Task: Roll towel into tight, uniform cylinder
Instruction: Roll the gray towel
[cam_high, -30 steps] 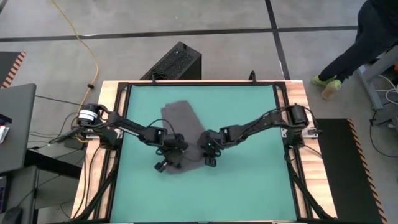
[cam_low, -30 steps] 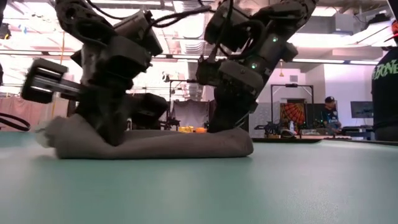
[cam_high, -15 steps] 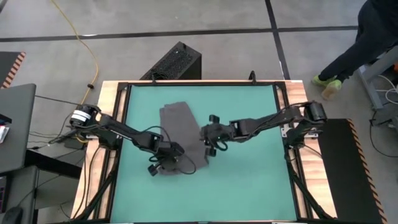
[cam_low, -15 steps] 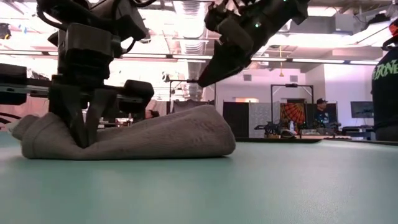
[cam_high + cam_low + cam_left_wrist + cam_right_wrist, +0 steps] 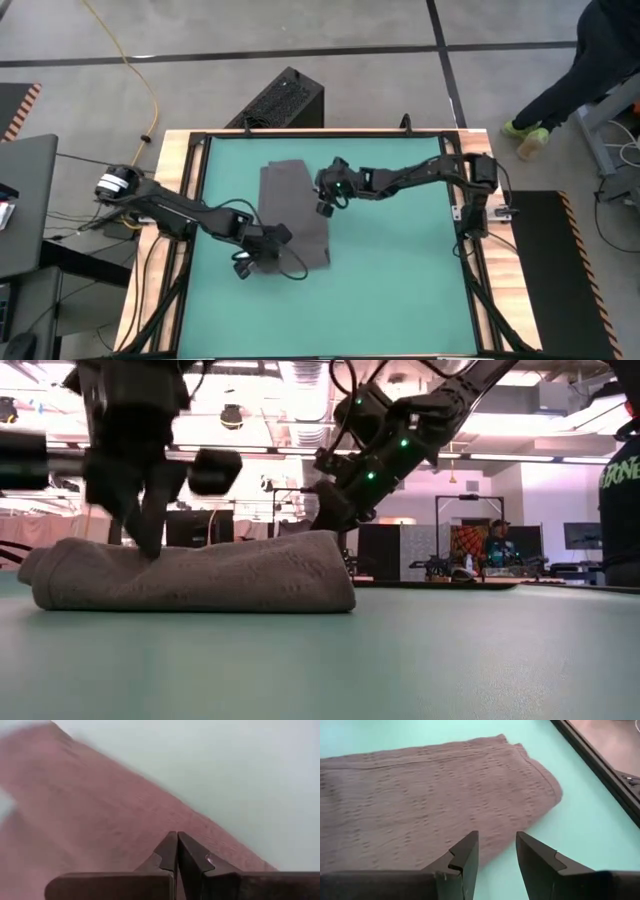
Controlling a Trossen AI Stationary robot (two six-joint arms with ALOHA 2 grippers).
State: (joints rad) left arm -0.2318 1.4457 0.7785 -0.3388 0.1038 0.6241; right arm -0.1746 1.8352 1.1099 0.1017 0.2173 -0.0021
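Left gripper (image 5: 252, 258): fingers pressed together with no gap in its wrist view, tips (image 5: 176, 851) raised above the towel (image 5: 295, 212) near its near left corner. No cloth is seen pinched between them; clenched empty, as far as visible.

Towel: folded grey cloth lying flat on the teal mat (image 5: 400, 290) of the tabletop, left of centre, long side running near to far. In the low view it reads as a low, thick bundle (image 5: 190, 572) with a rounded fold at each end.

Right gripper (image 5: 328, 196): fingers (image 5: 465, 855) parted by a modest gap, holding nothing, poised over the towel's right edge toward its far end. Contact with the cloth cannot be told.

Writing: a person at the low view's right edge wears a dark shirt (image 5: 621, 480) with pale lettering, cut off and not readable.
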